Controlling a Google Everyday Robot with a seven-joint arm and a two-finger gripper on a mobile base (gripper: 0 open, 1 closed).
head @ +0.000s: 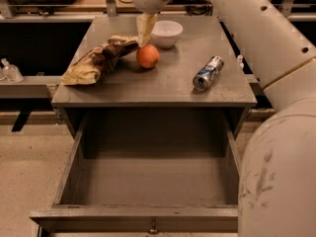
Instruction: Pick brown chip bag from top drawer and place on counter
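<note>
The brown chip bag [98, 60] lies crumpled on the left part of the counter [163, 85], its pale tan end hanging slightly over the left edge. My gripper [145, 31] hangs just above the bag's right end, between the bag and a white bowl. I cannot tell whether it touches the bag. The top drawer [138, 216] is pulled fully out below the counter, and its floor is bare.
An orange [148, 56] sits right beside the bag's right end. A white bowl [166, 33] stands behind it. A soda can [208, 73] lies on its side at the right. My arm [281, 132] fills the right side of the view.
</note>
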